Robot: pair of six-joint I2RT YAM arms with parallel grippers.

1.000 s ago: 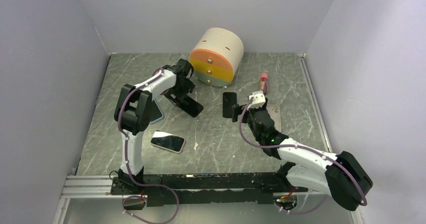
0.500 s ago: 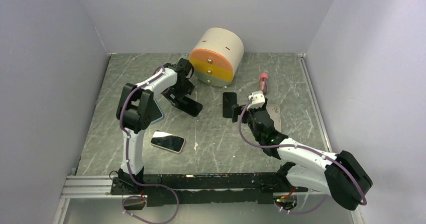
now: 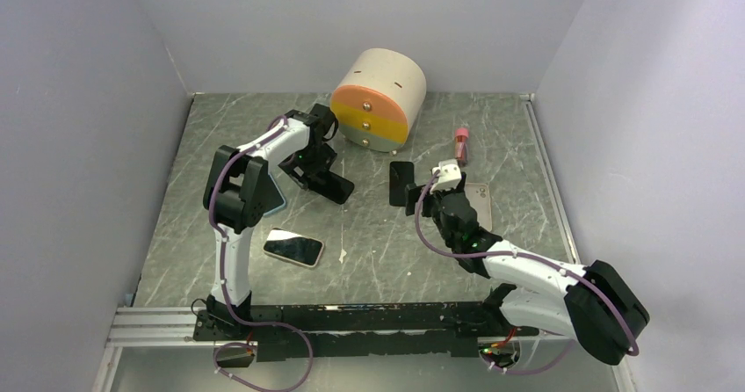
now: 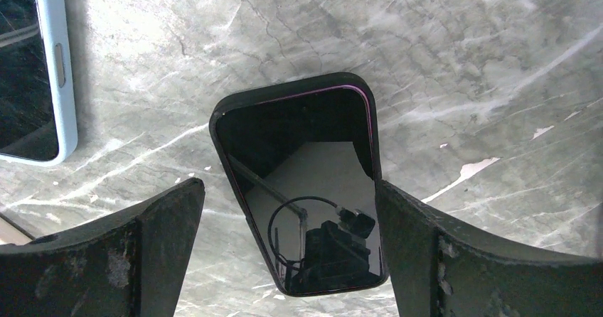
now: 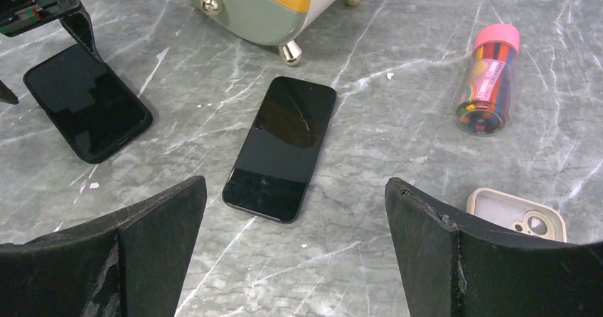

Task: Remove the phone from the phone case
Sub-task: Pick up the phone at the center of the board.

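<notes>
A phone in a black phone case (image 4: 302, 189) lies screen up on the marble table. My left gripper (image 4: 286, 189) hangs over it, open, one finger on each side of the phone's long edges; its right finger stands close against the case's edge. From above, this phone (image 3: 332, 186) sits just left of centre under the left gripper (image 3: 318, 174). My right gripper (image 5: 295, 185) is open and holds nothing. It stands short of a bare black phone (image 5: 281, 146), which lies flat near the drum's feet.
A round drawer drum (image 3: 379, 99) stands at the back. A pink tube (image 5: 487, 82) and an empty beige case (image 5: 515, 214) lie to the right. A light-blue-cased phone (image 4: 32, 68) lies by the left arm. A white-cased phone (image 3: 293, 248) lies nearer the front.
My left gripper has shifted slightly toward the front over the black-cased phone, still open. My right arm has barely moved.
</notes>
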